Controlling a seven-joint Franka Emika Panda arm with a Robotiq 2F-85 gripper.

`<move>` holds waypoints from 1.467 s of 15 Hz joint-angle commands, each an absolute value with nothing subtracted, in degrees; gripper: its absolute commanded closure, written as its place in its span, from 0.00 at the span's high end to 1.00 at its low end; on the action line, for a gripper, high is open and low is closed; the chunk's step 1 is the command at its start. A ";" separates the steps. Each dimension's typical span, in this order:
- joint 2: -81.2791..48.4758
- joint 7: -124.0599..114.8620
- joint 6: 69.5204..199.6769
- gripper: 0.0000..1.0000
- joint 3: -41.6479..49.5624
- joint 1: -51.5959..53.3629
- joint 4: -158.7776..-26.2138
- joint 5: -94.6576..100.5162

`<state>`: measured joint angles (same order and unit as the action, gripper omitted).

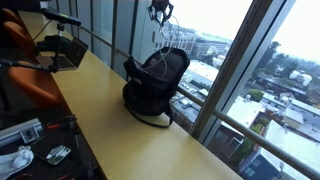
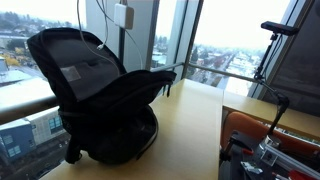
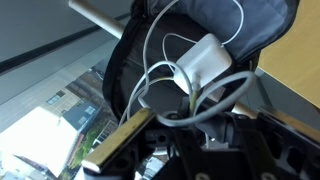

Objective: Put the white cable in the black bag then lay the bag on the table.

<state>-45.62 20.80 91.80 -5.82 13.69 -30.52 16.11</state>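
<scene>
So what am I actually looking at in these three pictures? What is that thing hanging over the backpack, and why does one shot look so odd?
This is a robot arm, steered by a person, working at a long wooden table beside a window. Two pictures come from cameras standing away from the robot. Both exterior views show the black bag standing upright on the table. The odd picture comes from a camera on the arm's wrist, looking past its tool towards the bag. The tool, which is the arm's grasping part, hangs above the bag and holds the white cable, a thin looped cord whose blocky plug dangles over the bag. Orange chairs stand beside the table.
</scene>
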 commanded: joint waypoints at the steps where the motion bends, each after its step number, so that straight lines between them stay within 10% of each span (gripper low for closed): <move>1: -49.04 22.25 88.06 0.02 -4.03 15.13 -24.14 13.99; 4: -50.66 21.61 86.73 0.06 -3.46 16.07 -23.02 13.60; 5: -51.03 21.64 86.29 0.34 -3.21 16.35 -22.71 13.65; 15: -49.08 21.52 86.90 0.95 -2.10 15.71 -26.23 12.85; 22: -48.51 22.74 83.97 1.00 -2.39 13.94 -27.00 11.63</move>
